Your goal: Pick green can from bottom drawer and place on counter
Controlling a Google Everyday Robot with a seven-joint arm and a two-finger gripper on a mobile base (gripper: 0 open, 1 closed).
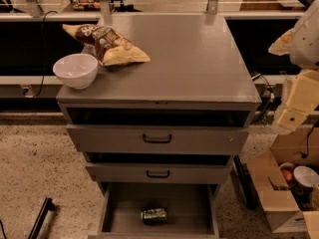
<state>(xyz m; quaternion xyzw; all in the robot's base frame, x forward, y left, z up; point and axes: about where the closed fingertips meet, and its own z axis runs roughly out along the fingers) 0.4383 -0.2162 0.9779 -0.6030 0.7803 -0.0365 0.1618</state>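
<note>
Metallic green can (153, 214) sideways in grey bottom drawer (119, 205), matte bench (189, 59) above it; pincer (293, 114) up-right of drawer, spread fully open.

can (153, 214) in bottom drawer (124, 203), tool (289, 117) at right

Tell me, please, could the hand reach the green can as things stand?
Probably yes: the bottom drawer is pulled open and the green can lies uncovered in it. The hand hangs right of the cabinet, with nothing visibly between.
</note>
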